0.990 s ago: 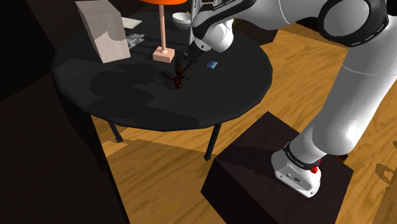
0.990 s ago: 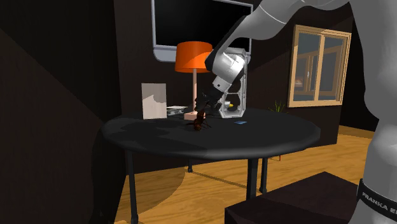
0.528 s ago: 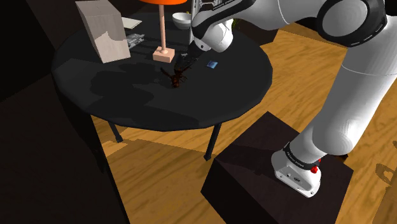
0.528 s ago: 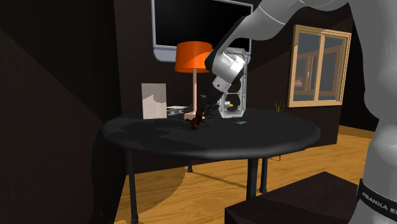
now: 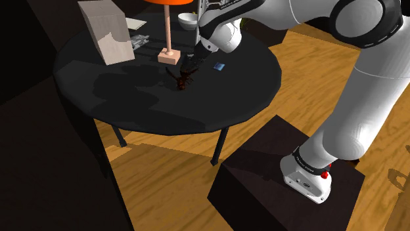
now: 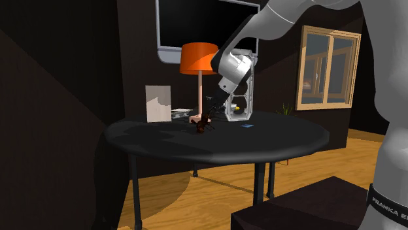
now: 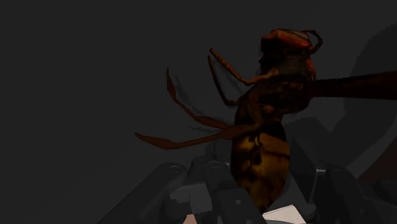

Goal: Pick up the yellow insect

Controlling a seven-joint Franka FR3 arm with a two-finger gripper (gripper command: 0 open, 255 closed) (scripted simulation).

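The white arm (image 5: 368,98) arches from its stand over a round dark counter (image 5: 118,98). On the counter stand an orange-shaded lamp (image 6: 199,57) and a pale box (image 5: 105,29) with a torn edge. A small blue chip (image 5: 219,66) lies just beside the pincer.

The pincer (image 5: 194,62) hangs low over the middle of the counter, near the lamp's foot, and is clenched on the insect (image 7: 261,153). In the wrist view the abdomen sits between the two black fingers, while the head and legs reach out beyond them. (The insect reads as dark reddish brown with an orange head, not yellow.) From the outside views it sits at the fingertips, right at the counter's surface. Whether its legs touch the counter I cannot tell.

By my judgement this is a light, stiff little figure. Its weight will not matter, but the thin legs and the long dark shaft off its thorax look easy to snag or bend. The thick abdomen is the sound place to hold. It is rounded and could slip or swivel between the pads, so a steady, straight lift suits it best.
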